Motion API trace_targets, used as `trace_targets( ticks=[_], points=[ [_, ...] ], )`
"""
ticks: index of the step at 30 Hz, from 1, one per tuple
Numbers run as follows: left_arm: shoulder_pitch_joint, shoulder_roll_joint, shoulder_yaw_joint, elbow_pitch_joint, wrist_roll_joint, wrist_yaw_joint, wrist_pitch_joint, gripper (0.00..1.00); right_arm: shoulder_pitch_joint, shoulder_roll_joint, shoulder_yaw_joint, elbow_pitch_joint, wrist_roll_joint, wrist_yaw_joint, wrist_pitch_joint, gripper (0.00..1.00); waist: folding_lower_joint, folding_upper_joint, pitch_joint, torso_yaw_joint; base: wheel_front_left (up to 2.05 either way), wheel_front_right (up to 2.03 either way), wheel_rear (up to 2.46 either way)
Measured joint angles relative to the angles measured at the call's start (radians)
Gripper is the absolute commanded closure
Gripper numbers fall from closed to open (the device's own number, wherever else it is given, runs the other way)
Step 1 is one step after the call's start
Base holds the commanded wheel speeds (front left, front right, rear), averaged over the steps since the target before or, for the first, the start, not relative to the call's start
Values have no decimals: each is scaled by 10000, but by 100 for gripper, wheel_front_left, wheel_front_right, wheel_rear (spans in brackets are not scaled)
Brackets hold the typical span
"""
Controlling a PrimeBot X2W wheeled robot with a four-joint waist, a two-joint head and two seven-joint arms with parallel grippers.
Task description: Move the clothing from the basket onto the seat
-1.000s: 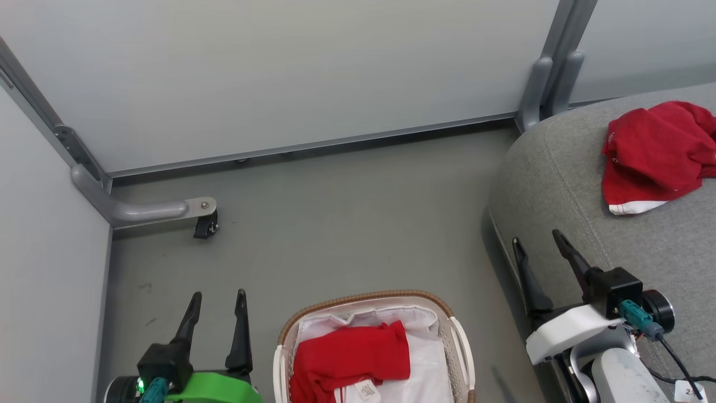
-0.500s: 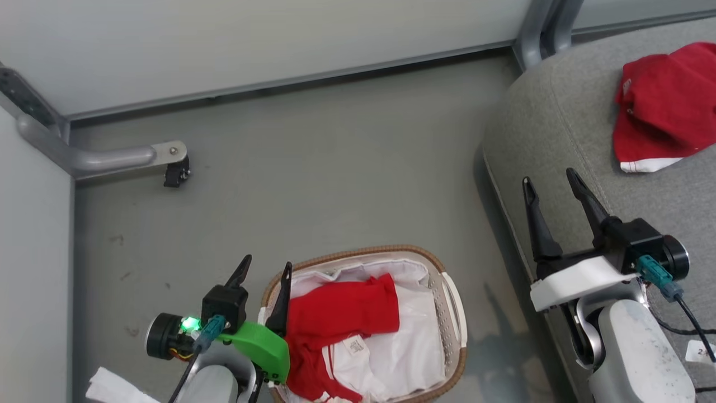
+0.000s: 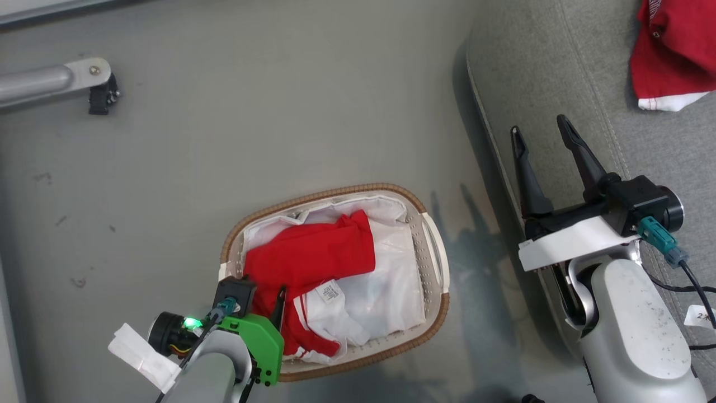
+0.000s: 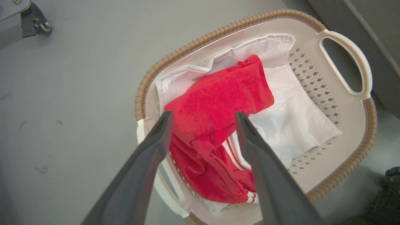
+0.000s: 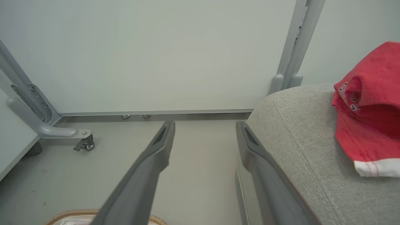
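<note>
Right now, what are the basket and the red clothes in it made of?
The laundry basket looks like smooth cream plastic: it has moulded handles and neat punched holes in its wall. Its brown rim looks woven, though it may be plastic too. The red garment looks like soft, fuzzy, matte fabric, because it folds and wrinkles.

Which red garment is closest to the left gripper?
The red garment in the basket, beneath the left gripper; the other garment lies on the sofa.
</note>
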Motion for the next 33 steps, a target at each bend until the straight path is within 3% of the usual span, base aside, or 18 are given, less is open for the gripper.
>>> trace_targets(
  ticks=[13, 20, 21, 22, 24, 26, 27, 33],
  points=[
    [-1096, -2, -456, 2033, -303, 617, 466, 0, -475, 2, 259, -98, 288, 0, 0, 0, 1, 0, 1592, -582, 0, 0, 0],
    [-1274, 29, -564, 2424, -339, 625, 861, 0, -620, 2, 477, -98, 546, 2, 0, 0, 1, 0, 1898, -937, 0, 0, 0],
    [-1292, 38, -581, 2451, -349, 625, 924, 6, -624, 0, 497, -98, 566, 2, 0, 0, 1, 0, 1924, -978, 0, 0, 0],
    [-1323, 48, -604, 2472, -351, 627, 978, 18, -632, 2, 516, -98, 608, 0, 0, 0, 1, 0, 1952, -1027, 0, 0, 0],
    [-1373, 50, -604, 2500, -393, 658, 1087, 58, -656, 2, 531, -98, 633, 0, 0, 0, 1, 0, 1995, -1114, 0, 0, 0],
    [-1390, 50, -596, 2535, -449, 658, 1237, 75, -663, 2, 541, -94, 683, 2, 0, 0, 1, 0, 2032, -1198, 0, 0, 0],
    [-1391, 50, -604, 2548, -495, 658, 1267, 100, -663, 0, 545, -86, 698, 2, 0, 0, 1, 0, 2044, -1235, 0, 0, 0],
    [-1407, 52, -644, 2585, -650, 600, 1089, 100, -662, 0, 522, -19, 734, 2, 0, 0, 1, 0, 1986, -1335, 0, 0, 0]
  ],
)
